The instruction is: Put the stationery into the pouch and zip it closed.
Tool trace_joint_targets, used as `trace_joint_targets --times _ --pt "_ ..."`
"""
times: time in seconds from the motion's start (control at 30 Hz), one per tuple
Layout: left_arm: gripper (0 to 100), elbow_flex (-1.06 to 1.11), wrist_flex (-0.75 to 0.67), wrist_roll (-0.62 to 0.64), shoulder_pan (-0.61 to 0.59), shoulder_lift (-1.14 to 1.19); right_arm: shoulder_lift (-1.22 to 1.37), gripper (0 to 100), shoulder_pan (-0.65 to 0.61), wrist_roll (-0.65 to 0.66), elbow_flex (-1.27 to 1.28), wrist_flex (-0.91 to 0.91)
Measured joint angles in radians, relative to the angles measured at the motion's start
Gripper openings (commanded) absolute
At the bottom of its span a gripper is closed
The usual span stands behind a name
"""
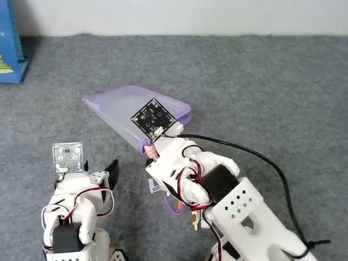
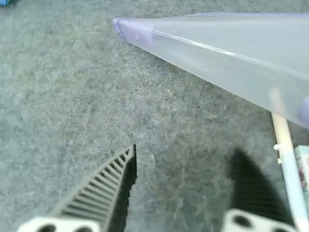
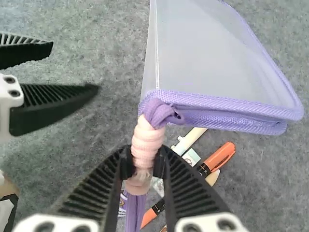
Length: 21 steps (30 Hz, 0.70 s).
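1. While the right gripper [image 3: 143, 154] has its fingers clamped tight on the pink-wrapped pull cord [image 3: 145, 140], that cord runs straight to the purple zip corner of the pouch [image 3: 207, 63].
2. The pouch is see-through with purple trim and sits around the middle of the grey counter [image 1: 272, 81]. It looks tipped up on one long edge rather than lying flat, though I can't be sure from these angles.
3. The stationery is outside the pouch, on the counter right by that zip end. There's an orange marker [image 3: 217, 157], a white pen [image 3: 190, 137], and a couple more bits I can't make out.
4. The left gripper [image 2: 183, 159] is low over the counter toward the near edge, beside the pouch's long side and not touching it. Its fingers are spread wide with nothing between them.
5. A blue box [image 1: 8, 49] sits at the far left corner of the counter, well apart from everything else.
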Motion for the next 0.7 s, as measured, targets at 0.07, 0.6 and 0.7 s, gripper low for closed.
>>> trace_joint_targets --times 0.07,0.6,0.7 --pt "36 0.000 0.000 0.011 0.052 0.000 0.000 0.8 0.000 0.000 0.000 0.000" --pt "31 0.000 -0.132 0.060 0.161 0.003 0.000 0.8 0.000 0.000 0.000 0.000" --pt "31 0.000 -0.150 0.060 0.176 0.003 0.000 0.8 -0.014 0.000 0.000 0.000"
